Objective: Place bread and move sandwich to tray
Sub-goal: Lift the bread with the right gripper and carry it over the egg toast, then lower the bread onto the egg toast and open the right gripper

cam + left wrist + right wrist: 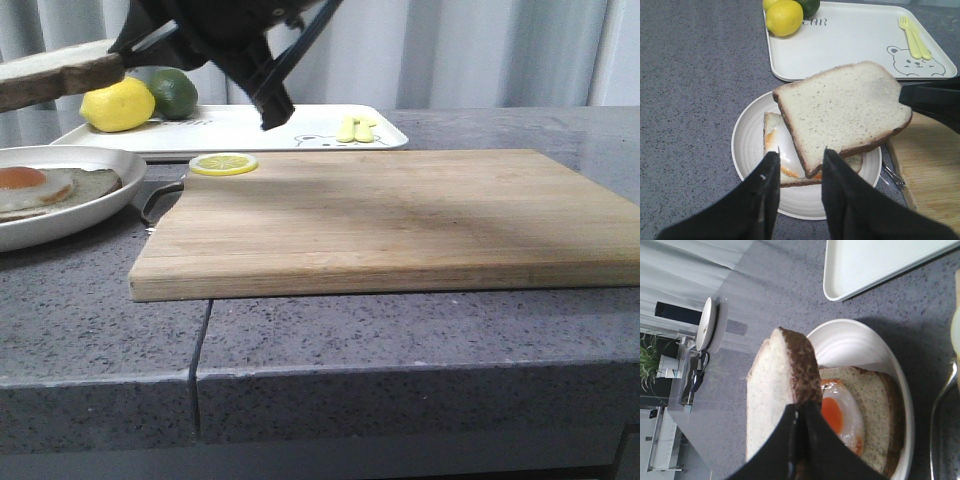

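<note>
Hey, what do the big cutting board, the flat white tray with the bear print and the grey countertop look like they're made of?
The cutting board looks like light, matte wood: streaky grain shows. The flat white tray seems smooth moulded plastic or melamine, given its rounded rim and printed cartoon bear, though it could be something else. The grey countertop looks like speckled stone or a stone-like composite, with a seam between slabs.
</note>
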You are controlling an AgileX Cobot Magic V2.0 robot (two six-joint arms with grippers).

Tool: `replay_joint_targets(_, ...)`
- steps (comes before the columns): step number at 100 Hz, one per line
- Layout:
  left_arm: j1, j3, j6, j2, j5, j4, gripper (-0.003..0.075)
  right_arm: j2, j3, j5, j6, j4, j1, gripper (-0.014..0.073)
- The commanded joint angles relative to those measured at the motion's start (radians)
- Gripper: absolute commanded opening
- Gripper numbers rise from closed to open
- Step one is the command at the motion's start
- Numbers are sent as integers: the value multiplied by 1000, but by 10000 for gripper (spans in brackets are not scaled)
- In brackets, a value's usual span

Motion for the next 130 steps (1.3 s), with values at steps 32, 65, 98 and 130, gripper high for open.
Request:
replay_joint_targets(32, -6, -34, -2, 6, -69, -15, 185, 5, -45, -79, 90, 65, 44, -61)
replay_joint_targets(65, -6, -34, -2, 6, -69, -15, 185, 31, -45, -71, 93, 65, 55, -61)
replay_joint_targets(98, -6, -34, -2, 6, -69, -15, 185, 31, -45, -71, 91, 65, 55, 59)
replay_joint_targets(130, -6, -34, -2, 6, -69, -15, 185, 31, -44, -82, 90, 64, 55, 363)
